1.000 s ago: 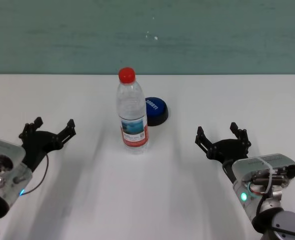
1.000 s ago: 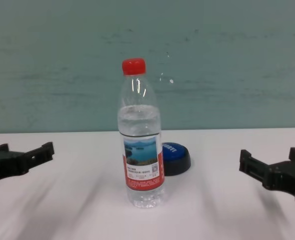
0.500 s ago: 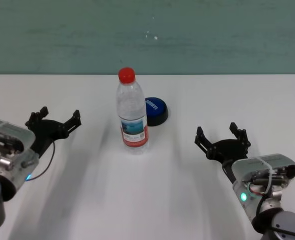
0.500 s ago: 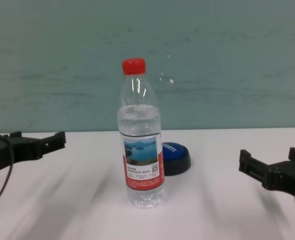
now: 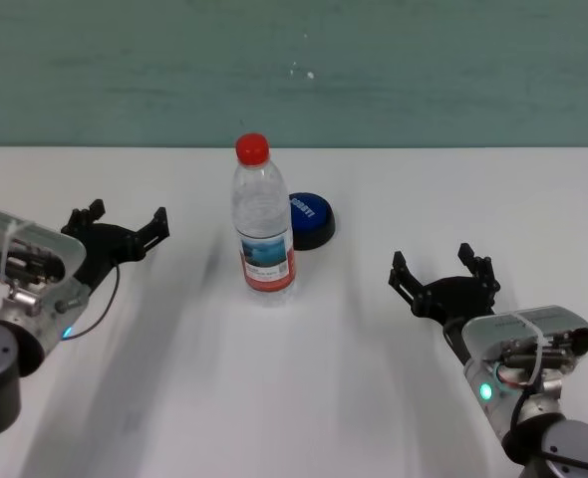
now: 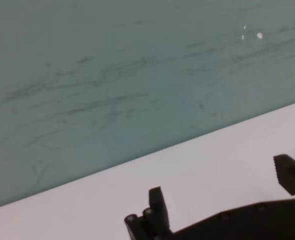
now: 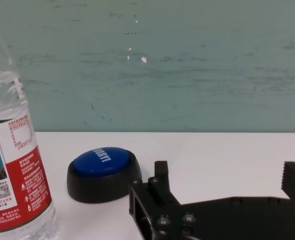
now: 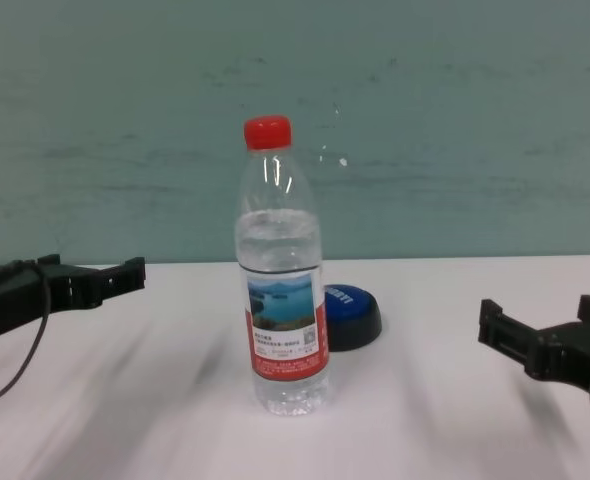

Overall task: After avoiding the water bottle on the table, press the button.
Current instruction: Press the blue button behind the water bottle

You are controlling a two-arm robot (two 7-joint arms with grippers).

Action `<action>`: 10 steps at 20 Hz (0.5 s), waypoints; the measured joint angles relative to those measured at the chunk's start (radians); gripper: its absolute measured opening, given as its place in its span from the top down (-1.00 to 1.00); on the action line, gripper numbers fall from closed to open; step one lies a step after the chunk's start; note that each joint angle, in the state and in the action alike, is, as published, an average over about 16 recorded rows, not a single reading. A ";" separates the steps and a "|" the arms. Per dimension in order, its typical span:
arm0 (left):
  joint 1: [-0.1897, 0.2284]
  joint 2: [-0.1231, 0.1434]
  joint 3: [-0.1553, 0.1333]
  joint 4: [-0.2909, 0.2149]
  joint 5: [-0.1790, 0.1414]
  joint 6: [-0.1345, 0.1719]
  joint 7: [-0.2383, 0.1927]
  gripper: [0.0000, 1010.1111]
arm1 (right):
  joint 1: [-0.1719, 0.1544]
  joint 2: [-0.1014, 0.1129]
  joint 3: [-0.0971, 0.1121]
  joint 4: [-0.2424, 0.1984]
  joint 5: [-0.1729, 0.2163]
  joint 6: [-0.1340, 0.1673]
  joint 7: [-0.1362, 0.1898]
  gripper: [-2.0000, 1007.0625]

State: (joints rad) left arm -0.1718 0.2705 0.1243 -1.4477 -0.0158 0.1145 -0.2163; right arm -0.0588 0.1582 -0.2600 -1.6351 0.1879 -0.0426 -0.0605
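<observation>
The bottle (image 5: 265, 225) stands upright mid-table (image 5: 304, 378), with the button (image 5: 311, 219) touching or just behind its far right side. The left gripper (image 5: 122, 231), jaws spread wide and empty, hovers left of the bottle; the right gripper (image 5: 445, 281), also open and empty, sits near right. To press cleanly, the left arm should probably swing far around the cap and then descend onto the dome.

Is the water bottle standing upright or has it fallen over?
Upright: the water bottle stands on its base on the table, red cap on top.
</observation>
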 joint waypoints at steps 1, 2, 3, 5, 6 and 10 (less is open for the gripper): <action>-0.010 0.000 0.004 0.010 0.003 -0.003 -0.003 -0.99 | 0.000 0.000 0.000 0.000 0.000 0.000 0.000 -0.99; -0.019 0.001 0.007 0.021 0.006 -0.006 -0.006 -0.99 | 0.000 0.000 0.000 0.000 0.000 0.000 0.000 -0.99; -0.028 0.001 0.011 0.031 0.008 -0.010 -0.010 -0.99 | 0.000 0.000 0.000 0.000 0.000 0.000 0.000 -0.99; -0.046 0.003 0.019 0.052 0.013 -0.018 -0.017 -0.99 | 0.000 0.000 0.000 0.000 0.000 0.000 0.000 -0.99; -0.055 0.003 0.023 0.063 0.015 -0.022 -0.020 -0.99 | 0.000 0.000 0.000 0.000 0.000 0.000 0.000 -0.99; -0.090 0.004 0.043 0.104 0.023 -0.038 -0.035 -0.99 | 0.000 0.000 0.000 0.000 0.000 0.000 0.000 -0.99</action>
State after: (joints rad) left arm -0.2614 0.2745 0.1672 -1.3435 0.0076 0.0762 -0.2513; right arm -0.0588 0.1583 -0.2600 -1.6351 0.1879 -0.0426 -0.0606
